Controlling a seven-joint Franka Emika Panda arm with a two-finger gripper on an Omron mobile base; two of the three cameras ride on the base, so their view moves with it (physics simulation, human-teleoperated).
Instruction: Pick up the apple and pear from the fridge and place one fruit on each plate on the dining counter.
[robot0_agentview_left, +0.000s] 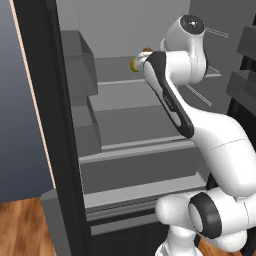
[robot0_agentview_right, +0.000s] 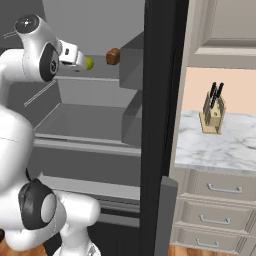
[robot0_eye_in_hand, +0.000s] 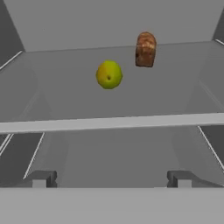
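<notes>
Pear (robot0_eye_in_hand: 109, 75) lies ahead of the wide-open pincer (robot0_eye_in_hand: 109, 179), untouched.

White arm reaching into the open fridge (robot0_agentview_left: 125, 105).

The arm (robot0_agentview_left: 215, 145) rises from the lower right, bends at a dark-jointed elbow and stretches up and left toward an upper grey shelf (robot0_agentview_left: 115, 70) inside the fridge. At the far end of its wrist, a small patch of the yellow-green pear (robot0_agentview_left: 134, 65) peeks out on that shelf, with a sliver of brown just above it, too small to identify. Grey door bins (robot0_agentview_left: 80, 65) line the left side behind the black door frame (robot0_agentview_left: 50, 125). Lower shelves lie below. Wooden floor (robot0_agentview_left: 25, 227) shows at bottom left.
</notes>
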